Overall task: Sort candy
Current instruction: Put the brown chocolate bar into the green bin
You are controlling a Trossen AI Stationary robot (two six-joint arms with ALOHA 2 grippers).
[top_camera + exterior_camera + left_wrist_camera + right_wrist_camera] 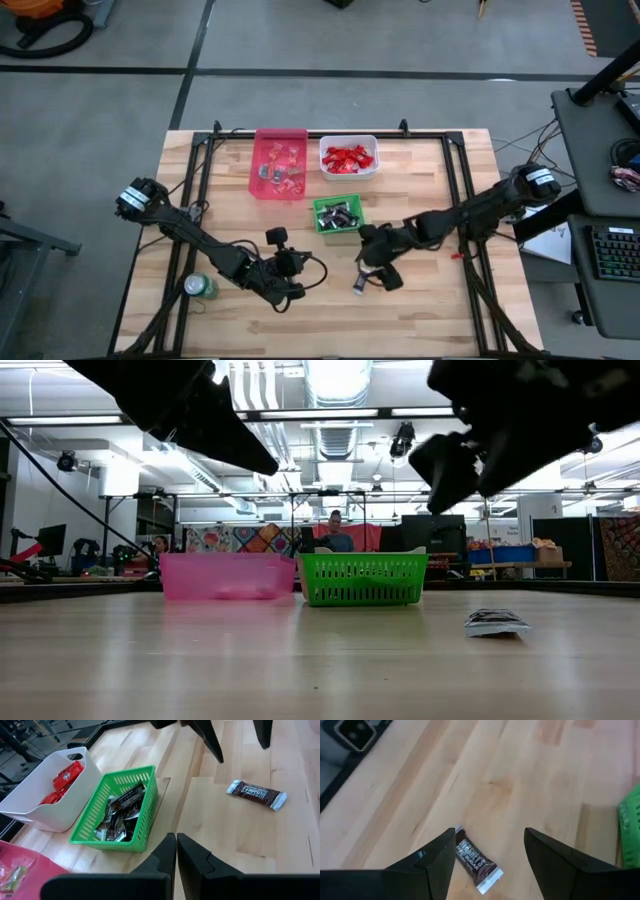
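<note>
Candy (475,866), one dark-wrapped bar, lies loose on the wooden surface (430,300) near the green basket (122,810) of similar bars, probably its destination. Right gripper (487,855) hangs over it, fingers spread to straddle it. Left gripper (176,855) waits nearby, fingers closed.

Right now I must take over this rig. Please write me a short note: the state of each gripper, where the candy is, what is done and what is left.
Left gripper: shut, empty, waiting over the table's front.
Right gripper: open, empty, above the one loose dark candy on the table, in front of the green bin.
Done: red candy is in the white bin, dark candy in the green bin. The pink bin holds a few mixed pieces.
Left: pick up the loose dark candy; it probably belongs in the green bin.
</note>
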